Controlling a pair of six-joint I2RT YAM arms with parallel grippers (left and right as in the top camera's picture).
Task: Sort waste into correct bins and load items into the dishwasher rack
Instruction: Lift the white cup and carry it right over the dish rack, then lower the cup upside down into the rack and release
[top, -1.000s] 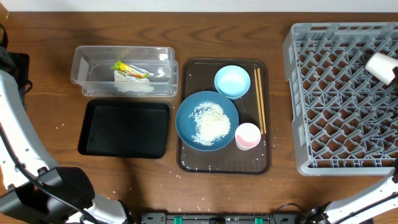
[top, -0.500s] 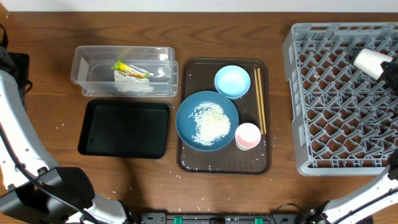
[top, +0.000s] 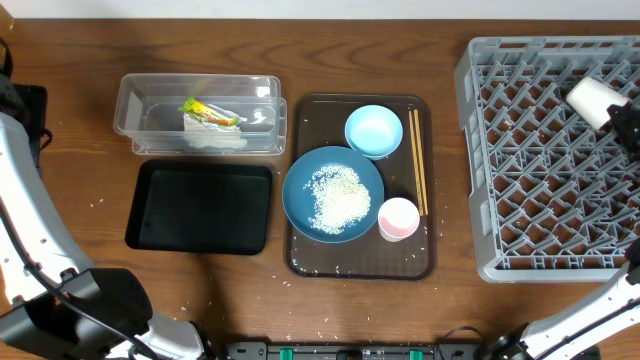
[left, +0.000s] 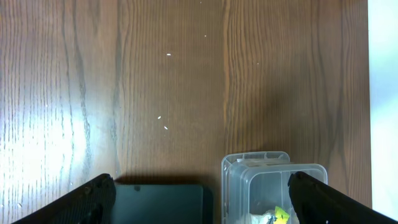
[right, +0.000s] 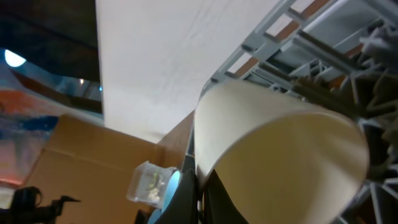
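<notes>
The right pincer (right: 200, 186) is pinched tight on the rim of the cup (top: 592, 98), tilted above the rack (top: 520, 200) near its far right side. Cup looks light, stiff, slick, likely breakable; the thin rim suits gripping. The left pincer (left: 208, 202) hangs wide, empty

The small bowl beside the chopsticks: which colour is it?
The bowl is light blue, best seen in the overhead view.

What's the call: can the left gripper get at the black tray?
Probably yes: the left gripper is open and empty, and the black tray lies bare close before its fingers, nothing between.
</notes>
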